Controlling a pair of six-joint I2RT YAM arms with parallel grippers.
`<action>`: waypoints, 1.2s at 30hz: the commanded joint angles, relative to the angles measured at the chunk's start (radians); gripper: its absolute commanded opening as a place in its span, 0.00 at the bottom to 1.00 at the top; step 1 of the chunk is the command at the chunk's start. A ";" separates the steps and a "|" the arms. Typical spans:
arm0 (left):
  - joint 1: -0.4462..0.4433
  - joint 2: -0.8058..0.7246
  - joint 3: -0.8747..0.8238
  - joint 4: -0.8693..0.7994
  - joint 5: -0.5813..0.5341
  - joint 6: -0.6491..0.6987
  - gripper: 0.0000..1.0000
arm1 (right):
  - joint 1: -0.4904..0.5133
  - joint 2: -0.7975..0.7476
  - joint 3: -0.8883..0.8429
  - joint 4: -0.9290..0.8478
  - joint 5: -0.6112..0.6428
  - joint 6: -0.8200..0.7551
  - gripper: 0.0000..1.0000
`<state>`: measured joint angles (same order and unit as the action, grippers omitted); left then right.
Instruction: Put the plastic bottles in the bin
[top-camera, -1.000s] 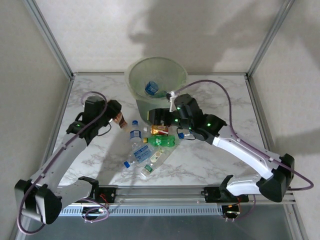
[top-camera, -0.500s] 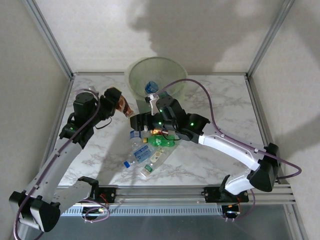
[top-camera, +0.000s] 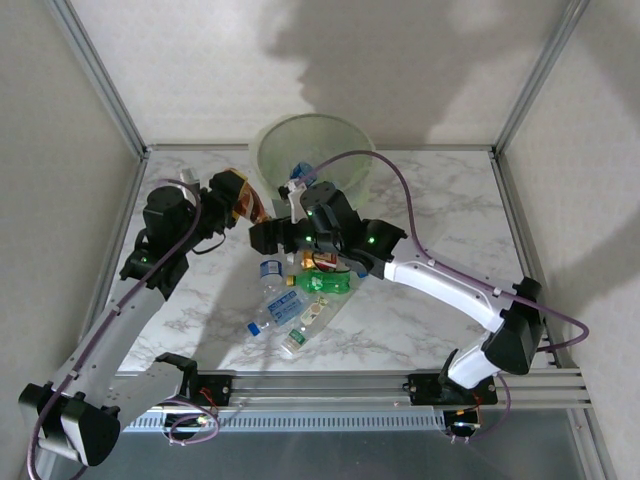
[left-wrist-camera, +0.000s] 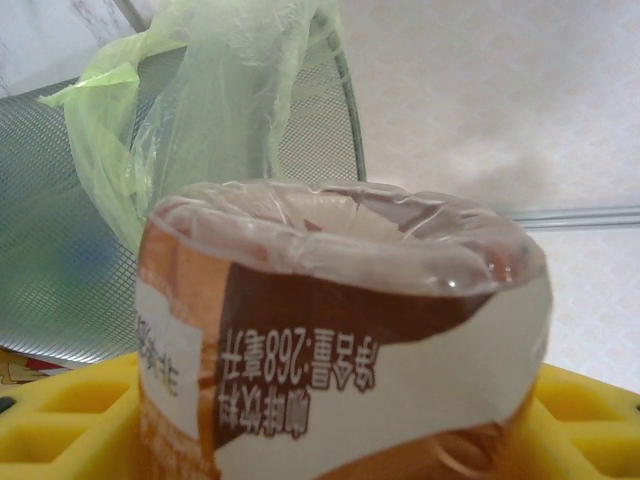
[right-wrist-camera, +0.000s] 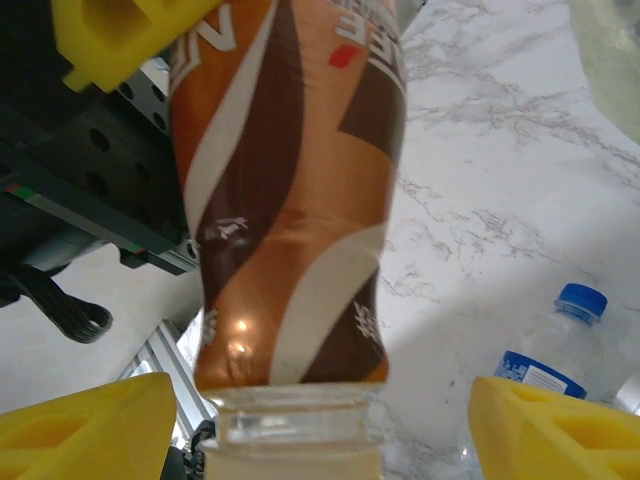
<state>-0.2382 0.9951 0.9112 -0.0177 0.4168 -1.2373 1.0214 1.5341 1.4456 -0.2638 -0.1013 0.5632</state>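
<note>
Left gripper (top-camera: 228, 192) clamps brown-labelled bottle (right-wrist-camera: 290, 200) near the bin's (top-camera: 275, 150) left rim; right gripper (top-camera: 265, 237), jaws apart, flanks its neck.

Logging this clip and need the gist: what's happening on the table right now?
The left gripper holds a brown-labelled bottle up beside the bin, at its near-left rim and not yet over it. The right gripper, open, has its fingers either side of that same bottle without gripping it. One blue-labelled bottle lies in the bin, and several more bottles lie heaped on the marble table between the arms.
</note>
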 joint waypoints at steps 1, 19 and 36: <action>0.008 -0.026 -0.012 0.057 0.031 -0.017 0.63 | -0.007 0.018 0.042 0.042 -0.017 -0.016 0.72; 0.008 -0.013 -0.004 0.090 0.031 -0.013 0.93 | -0.036 0.002 0.063 0.027 0.004 -0.029 0.41; 0.009 -0.053 0.178 -0.236 -0.222 0.380 0.96 | -0.384 0.191 0.474 -0.364 -0.009 -0.200 0.42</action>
<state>-0.2382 0.9611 1.1065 -0.1909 0.2508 -0.9363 0.6731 1.6485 1.8557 -0.4931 -0.0895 0.4290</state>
